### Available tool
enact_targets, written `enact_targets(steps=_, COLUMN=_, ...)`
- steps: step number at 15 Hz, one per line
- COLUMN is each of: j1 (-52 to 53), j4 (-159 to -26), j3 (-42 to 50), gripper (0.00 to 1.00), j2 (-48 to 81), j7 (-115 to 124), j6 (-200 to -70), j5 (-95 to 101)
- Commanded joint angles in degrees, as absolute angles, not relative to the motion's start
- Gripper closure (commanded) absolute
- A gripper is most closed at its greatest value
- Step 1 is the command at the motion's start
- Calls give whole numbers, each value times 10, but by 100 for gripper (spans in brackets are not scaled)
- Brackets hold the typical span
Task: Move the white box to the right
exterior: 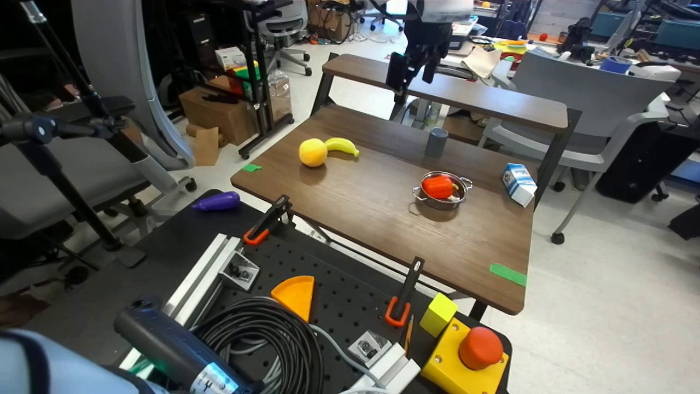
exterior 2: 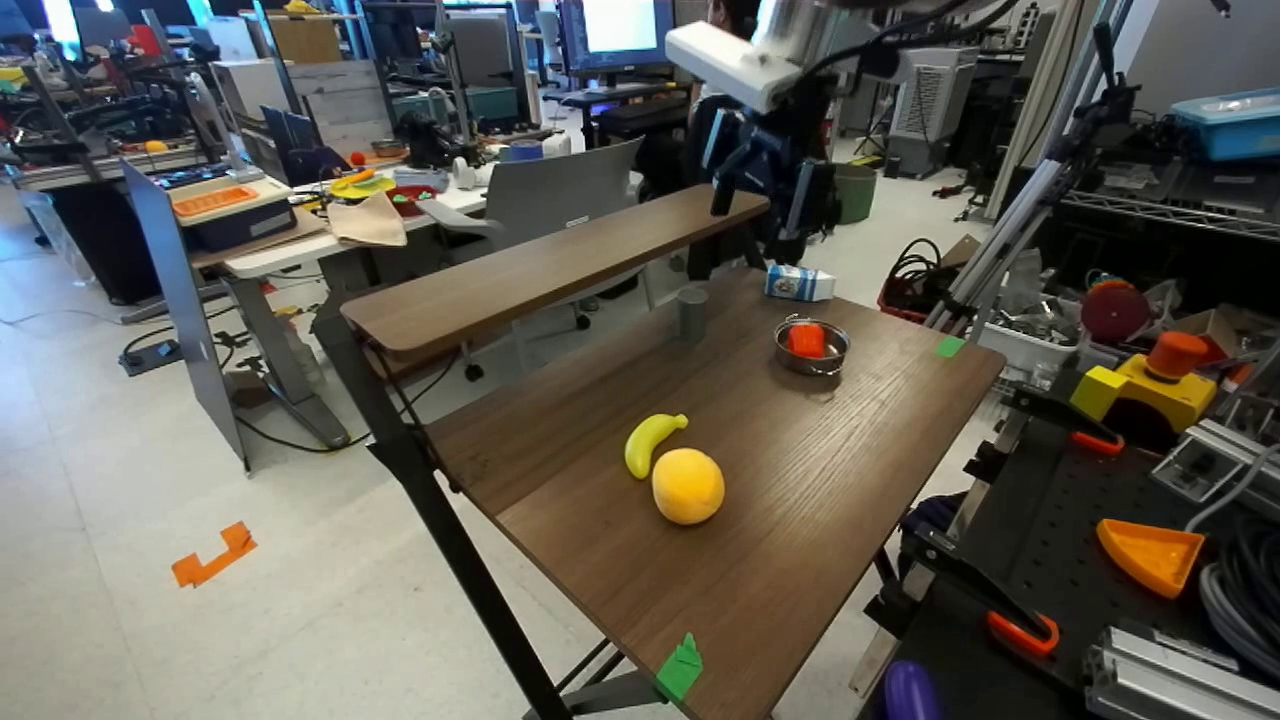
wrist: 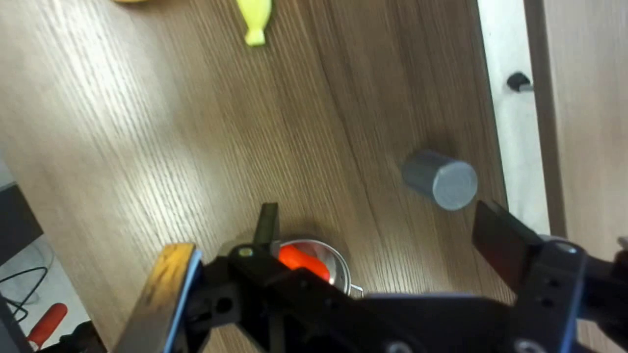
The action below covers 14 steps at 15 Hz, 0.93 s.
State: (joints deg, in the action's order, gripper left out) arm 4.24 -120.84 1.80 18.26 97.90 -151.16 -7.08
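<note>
The white box is a white and blue carton (exterior: 519, 184) lying on its side on the brown table (exterior: 372, 202), near the table's end by the shelf post. It also shows in an exterior view (exterior 2: 799, 283), beyond the metal pot. It does not show in the wrist view. My gripper (exterior: 414, 82) is high above the table near the raised shelf, well apart from the carton. The gripper also shows in an exterior view (exterior 2: 765, 205). In the wrist view the gripper's fingers (wrist: 377, 208) are wide apart with nothing between them.
A metal pot (exterior: 443, 203) holds a red pepper (exterior: 437, 186). A grey cup (exterior: 436, 143) stands near the raised shelf (exterior: 465, 96). A yellow banana (exterior: 342, 145) and an orange-yellow ball (exterior: 313, 152) lie at the table's far end from the carton.
</note>
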Motion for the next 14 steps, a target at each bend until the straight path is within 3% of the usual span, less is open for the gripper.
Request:
enact_targets(steps=1, j1=21, j4=-1271, j3=-39, gripper=0, j2=90, j7=848, j6=-1453, j5=-168)
enact_targets(steps=10, j1=61, j4=-1293, j3=-65, gripper=0, j2=48, j7=669, j6=-1291, j5=-199)
enact_targets(steps=14, j1=66, j4=-1287, j3=-61, gripper=0, j2=63, j7=678, j6=-1305, j5=-202)
